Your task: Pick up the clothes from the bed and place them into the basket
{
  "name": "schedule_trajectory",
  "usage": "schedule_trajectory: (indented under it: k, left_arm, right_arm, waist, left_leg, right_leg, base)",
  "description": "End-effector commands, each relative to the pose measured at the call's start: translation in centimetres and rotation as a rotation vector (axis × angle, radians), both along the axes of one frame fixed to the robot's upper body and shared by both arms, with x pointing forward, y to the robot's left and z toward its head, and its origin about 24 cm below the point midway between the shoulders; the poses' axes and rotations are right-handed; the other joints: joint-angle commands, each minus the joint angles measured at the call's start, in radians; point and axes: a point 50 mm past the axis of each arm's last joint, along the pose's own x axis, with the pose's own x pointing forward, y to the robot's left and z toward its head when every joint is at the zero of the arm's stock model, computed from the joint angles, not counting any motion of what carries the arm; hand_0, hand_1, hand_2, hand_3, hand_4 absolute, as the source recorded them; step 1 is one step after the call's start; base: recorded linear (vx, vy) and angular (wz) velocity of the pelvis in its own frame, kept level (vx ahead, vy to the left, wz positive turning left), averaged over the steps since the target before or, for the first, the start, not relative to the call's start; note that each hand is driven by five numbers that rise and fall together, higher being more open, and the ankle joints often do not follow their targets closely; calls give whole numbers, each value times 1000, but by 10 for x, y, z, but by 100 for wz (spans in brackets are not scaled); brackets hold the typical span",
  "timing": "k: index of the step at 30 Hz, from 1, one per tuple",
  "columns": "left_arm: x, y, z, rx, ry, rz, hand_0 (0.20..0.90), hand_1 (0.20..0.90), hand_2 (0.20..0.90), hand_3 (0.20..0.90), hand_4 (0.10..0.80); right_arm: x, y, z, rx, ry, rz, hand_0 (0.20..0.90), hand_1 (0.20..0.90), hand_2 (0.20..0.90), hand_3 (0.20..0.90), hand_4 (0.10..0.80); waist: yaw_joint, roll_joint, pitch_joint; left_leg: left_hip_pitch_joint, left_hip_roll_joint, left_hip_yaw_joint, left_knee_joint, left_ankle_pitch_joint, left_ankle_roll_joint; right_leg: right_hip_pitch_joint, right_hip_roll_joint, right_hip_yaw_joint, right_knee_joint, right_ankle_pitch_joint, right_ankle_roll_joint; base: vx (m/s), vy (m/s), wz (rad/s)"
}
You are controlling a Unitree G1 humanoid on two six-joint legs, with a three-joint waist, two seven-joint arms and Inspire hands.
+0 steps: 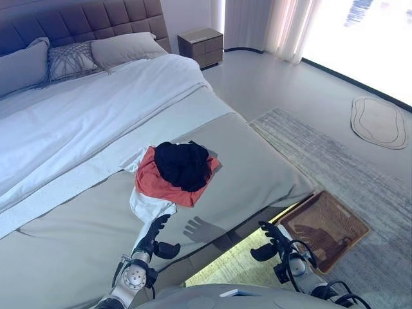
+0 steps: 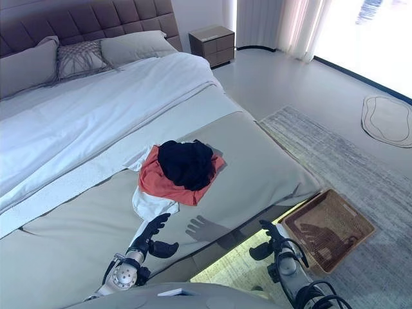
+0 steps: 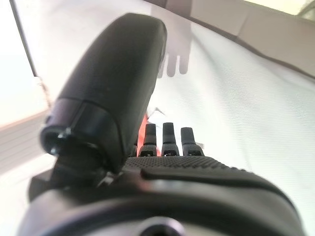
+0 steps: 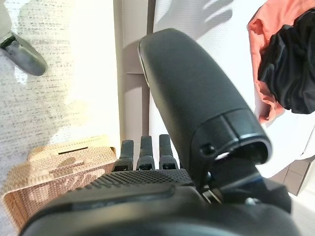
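Clothes point(image 1: 177, 172): one loose heap lying on the bed point(image 1: 77, 232) near its foot edge, comprising a black garment point(image 1: 185, 164) bunched on top, an orange-red garment point(image 1: 161, 183) spreading beneath it, and a white piece point(image 1: 149, 205) trailing toward the robot. Basket point(image 1: 325, 228): woven, brown, sitting on the floor rug beside the bed's foot corner, apparently empty. Left hand point(image 1: 154, 239): hovering over the bed just short of the white piece, fingers relaxed and spread, holding nothing. Right hand point(image 1: 273, 241): hanging off the bed edge, near the basket, fingers straight and empty. Handling judgement: the heap is looking soft, light and limp, likely sagging and shedding layers; gathering the bunched middle is looking safest.
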Motion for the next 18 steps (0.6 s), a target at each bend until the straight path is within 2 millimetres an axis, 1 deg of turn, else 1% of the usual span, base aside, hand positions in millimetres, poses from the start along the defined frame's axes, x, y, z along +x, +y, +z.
schedule_trajectory:
  k: [1,5,8,10,13,16,18]
  left_arm:
    - [27,15,13,31,-97,46,900,900,900,900,800]
    - [24,9,12,-59,-99,104,900,900,900,900,800]
    - [29,6,15,-106,-122,92,900,900,900,900,800]
    - [33,6,19,-104,-163,98,900,900,900,900,800]
    - [39,13,25,-62,-208,137,900,900,900,900,800]
    - [43,19,28,-14,-228,165,900,900,900,900,800]
    - [45,23,30,26,-246,188,900,900,900,900,800]
  right_arm:
    - [46,10,24,-3,-195,37,900,900,900,900,800]
    - [54,18,33,-10,-286,49,900,900,900,900,800]
    - [57,19,37,-57,-318,85,900,900,900,900,800]
    - [61,18,41,-106,-353,120,900,900,900,900,800]
    - [71,15,48,-166,-373,167,900,900,900,900,800]
    - [92,16,64,-234,-426,206,900,900,900,900,800]
    - [111,17,79,-295,-473,227,900,900,900,900,800]
  waist:
    - [15,-58,13]
    - [16,-57,17]
    - [18,-55,21]
    - [23,-52,26]
    - [37,-52,34]
    - [58,-58,43]
    - [75,-62,50]
  left_leg:
    - [46,-17,-35,6,-120,7]
    - [46,-18,-38,6,-122,8]
    - [44,-20,-40,6,-124,9]
    - [44,-21,-45,6,-125,11]
    - [47,-26,-57,6,-127,13]
    - [51,-29,-65,6,-129,13]
    - [50,-34,-73,6,-130,13]
  right_leg:
    - [1,-26,113,5,-29,3]
    - [1,-28,115,5,-29,4]
    - [-1,-31,113,5,-28,4]
    - [0,-33,109,5,-28,4]
    - [6,-37,105,5,-27,3]
    - [10,-43,95,5,-24,2]
    - [12,-48,85,5,-23,3]
  base:
    - [0,0,0]
    - [0,0,0]
    - [0,0,0]
    - [-9,15,1]
    - [6,36,1]
    - [22,46,2]
    - [27,75,6]
